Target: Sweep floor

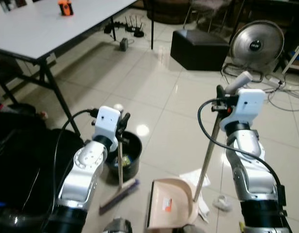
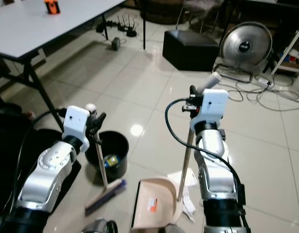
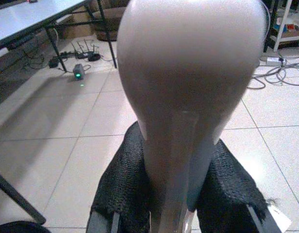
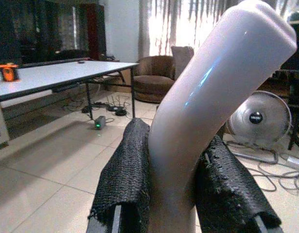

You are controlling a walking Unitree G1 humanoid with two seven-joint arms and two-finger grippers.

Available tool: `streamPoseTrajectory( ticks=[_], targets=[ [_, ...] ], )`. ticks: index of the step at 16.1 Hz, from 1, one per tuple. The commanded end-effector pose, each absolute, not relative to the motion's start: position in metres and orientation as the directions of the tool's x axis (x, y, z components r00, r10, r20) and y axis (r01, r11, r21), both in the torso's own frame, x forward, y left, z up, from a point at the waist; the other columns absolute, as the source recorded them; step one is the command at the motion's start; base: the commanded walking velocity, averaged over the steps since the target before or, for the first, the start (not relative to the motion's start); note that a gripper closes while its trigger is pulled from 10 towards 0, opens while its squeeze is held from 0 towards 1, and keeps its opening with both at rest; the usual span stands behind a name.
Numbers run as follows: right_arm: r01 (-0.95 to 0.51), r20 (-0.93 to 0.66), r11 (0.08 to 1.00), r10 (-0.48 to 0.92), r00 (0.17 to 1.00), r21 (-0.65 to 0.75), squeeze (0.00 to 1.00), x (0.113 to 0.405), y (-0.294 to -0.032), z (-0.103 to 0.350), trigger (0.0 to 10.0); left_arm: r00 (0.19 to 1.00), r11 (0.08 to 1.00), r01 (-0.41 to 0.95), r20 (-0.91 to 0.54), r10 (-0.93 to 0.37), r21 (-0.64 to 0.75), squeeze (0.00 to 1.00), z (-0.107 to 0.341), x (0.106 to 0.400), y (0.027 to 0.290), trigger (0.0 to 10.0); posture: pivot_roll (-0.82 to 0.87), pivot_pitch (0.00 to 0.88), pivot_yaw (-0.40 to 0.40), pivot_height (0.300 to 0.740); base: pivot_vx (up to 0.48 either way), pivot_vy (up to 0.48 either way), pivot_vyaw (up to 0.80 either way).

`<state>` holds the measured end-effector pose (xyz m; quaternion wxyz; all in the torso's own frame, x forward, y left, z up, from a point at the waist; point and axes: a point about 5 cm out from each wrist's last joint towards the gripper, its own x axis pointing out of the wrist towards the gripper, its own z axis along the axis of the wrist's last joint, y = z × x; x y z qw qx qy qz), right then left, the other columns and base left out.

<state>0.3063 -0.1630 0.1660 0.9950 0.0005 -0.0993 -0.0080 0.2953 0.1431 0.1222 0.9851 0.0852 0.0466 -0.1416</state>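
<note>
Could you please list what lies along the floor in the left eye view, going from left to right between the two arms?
Bin → brush → dustpan → white paper → crumpled scrap.

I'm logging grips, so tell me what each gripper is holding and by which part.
Left gripper holds the broom near the top of its handle. Right gripper holds the dustpan near the top of its long handle.
</note>
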Motion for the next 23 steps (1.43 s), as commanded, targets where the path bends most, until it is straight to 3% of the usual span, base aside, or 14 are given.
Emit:
streamPoseTrajectory(
  ticks=[1,9,13,18,23],
  targets=[
    [0.011,0.224,1.0,-0.009,0.974,-0.005,0.0,0.308,-0.164,0.173,10.0,0.958,0.944,0.284,-0.087,-0.273,0.168,0.0,0.128,0.298,0.144,10.0,-0.11,0.0,0.017,0.74,-0.296,0.0,0.0],
    [0.045,0.19,0.999,-0.042,0.981,-0.016,0.0,0.302,-0.171,0.169,10.0,0.954,0.941,0.301,-0.053,-0.296,0.157,0.0,0.134,0.305,0.136,10.0,-0.11,0.0,0.029,0.74,-0.178,0.0,0.0],
    [0.084,0.193,0.996,-0.083,0.978,0.002,0.0,0.297,-0.177,0.17,10.0,0.946,0.939,0.324,-0.011,-0.325,0.112,0.0,0.144,0.311,0.126,10.0,-0.12,0.0,0.037,0.74,0.0,0.0,-0.74],
    [0.108,0.195,0.988,-0.086,0.977,-0.107,0.0,0.288,-0.185,0.174,10.0,0.935,0.929,0.354,-0.007,-0.356,0.103,0.0,0.144,0.311,0.119,10.0,-0.13,0.0,0.038,0.74,0.0,0.0,-0.8],
    [0.133,0.202,0.984,-0.107,0.973,-0.117,0.0,0.28,-0.19,0.18,10.0,0.939,0.937,0.343,-0.001,-0.344,0.065,0.0,0.141,0.306,0.122,10.0,-0.15,0.0,0.037,0.74,0.0,0.0,-0.8]
  ],
)
